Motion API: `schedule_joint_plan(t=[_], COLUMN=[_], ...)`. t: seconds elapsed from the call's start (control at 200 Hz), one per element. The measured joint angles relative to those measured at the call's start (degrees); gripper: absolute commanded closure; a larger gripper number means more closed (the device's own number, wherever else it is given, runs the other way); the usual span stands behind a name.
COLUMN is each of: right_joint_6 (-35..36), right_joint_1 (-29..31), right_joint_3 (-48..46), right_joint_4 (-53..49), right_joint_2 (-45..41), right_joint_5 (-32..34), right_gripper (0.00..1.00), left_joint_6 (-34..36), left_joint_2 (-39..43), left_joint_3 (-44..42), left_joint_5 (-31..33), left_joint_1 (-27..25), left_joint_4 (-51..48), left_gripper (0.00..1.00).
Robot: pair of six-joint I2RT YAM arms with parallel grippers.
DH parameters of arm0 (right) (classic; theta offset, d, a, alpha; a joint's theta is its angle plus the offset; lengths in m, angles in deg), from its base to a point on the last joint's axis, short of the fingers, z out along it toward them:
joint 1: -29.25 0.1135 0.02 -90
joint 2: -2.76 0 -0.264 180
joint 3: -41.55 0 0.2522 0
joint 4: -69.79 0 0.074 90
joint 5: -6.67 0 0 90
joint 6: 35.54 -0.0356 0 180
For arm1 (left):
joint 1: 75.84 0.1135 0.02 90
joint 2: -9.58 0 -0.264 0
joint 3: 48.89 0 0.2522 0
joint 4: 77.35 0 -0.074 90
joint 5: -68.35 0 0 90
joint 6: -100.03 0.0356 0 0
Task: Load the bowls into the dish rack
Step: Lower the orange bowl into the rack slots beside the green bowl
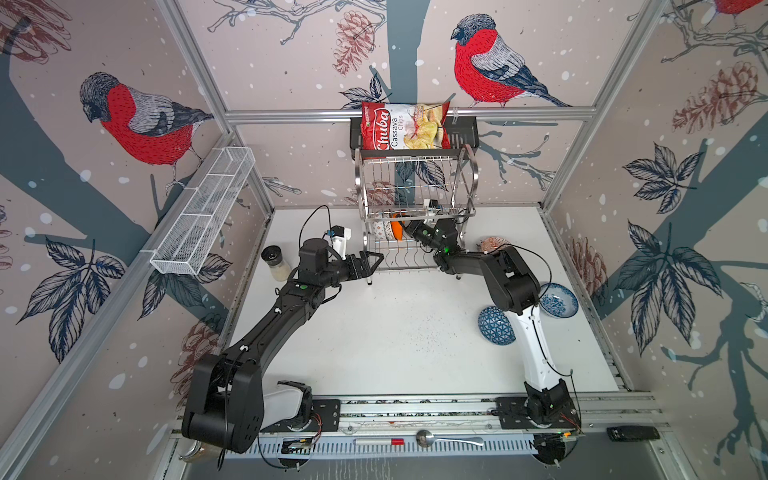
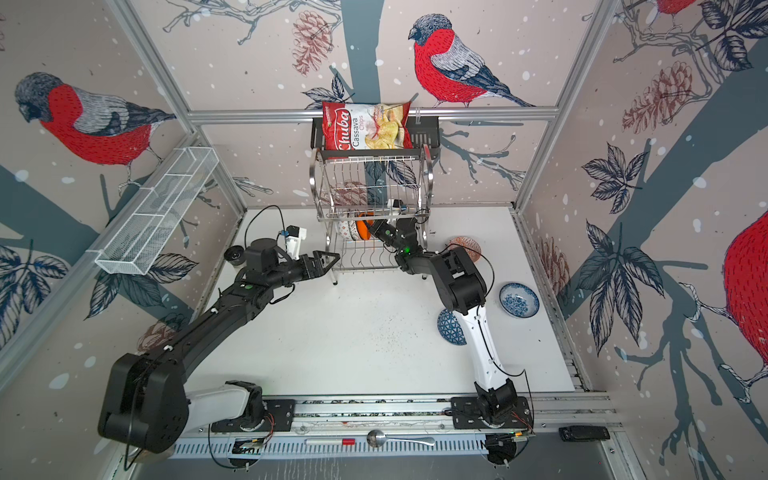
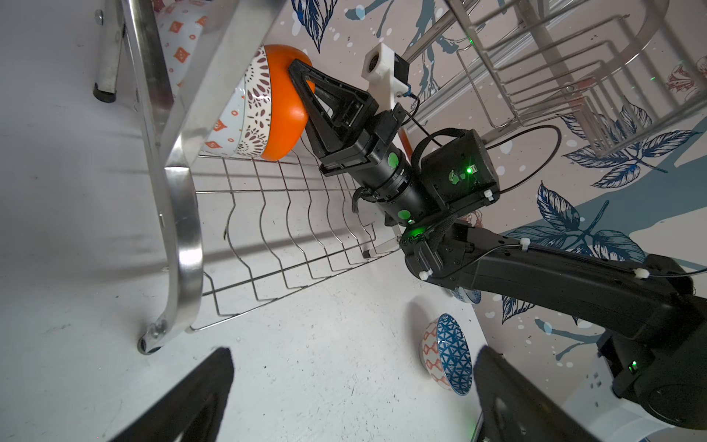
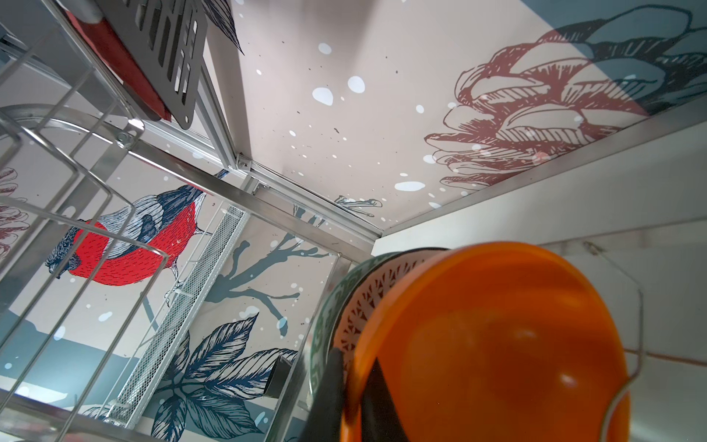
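The steel dish rack (image 1: 415, 183) (image 2: 370, 183) stands at the back of the table in both top views. On its lower tier an orange bowl (image 1: 397, 229) (image 3: 283, 114) (image 4: 497, 344) stands on edge against two patterned bowls (image 3: 252, 103). My right gripper (image 1: 409, 230) (image 3: 296, 70) (image 4: 354, 394) is shut on the orange bowl's rim, one finger inside and one outside. My left gripper (image 1: 376, 262) (image 3: 354, 352) hangs open and empty by the rack's front left leg. A blue-triangle bowl (image 1: 494, 326) (image 3: 449, 354), a blue-floral bowl (image 1: 559, 300) and a red-orange bowl (image 1: 494, 243) lie on the table's right side.
A glass shaker jar (image 1: 275, 259) with a black lid stands left of the rack, behind my left arm. A white mesh basket (image 1: 203, 216) hangs on the left wall. A black shelf with a chips bag (image 1: 403, 126) sits just above the rack.
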Motion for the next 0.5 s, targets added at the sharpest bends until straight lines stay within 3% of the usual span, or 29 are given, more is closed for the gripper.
schedule_joint_plan(t=[0.5], right_joint_6=[1.22], right_joint_1=[0.07], right_joint_3=[0.02], right_joint_4=[-2.25], right_joint_2=[-0.31], right_joint_5=[-0.37], right_gripper=[0.82], left_joint_6=[0.0], left_joint_2=[-0.09], left_joint_3=[0.02], left_joint_5=[0.02], left_joint_1=[0.0], left_joint_4=[0.0], left_gripper=[0.02])
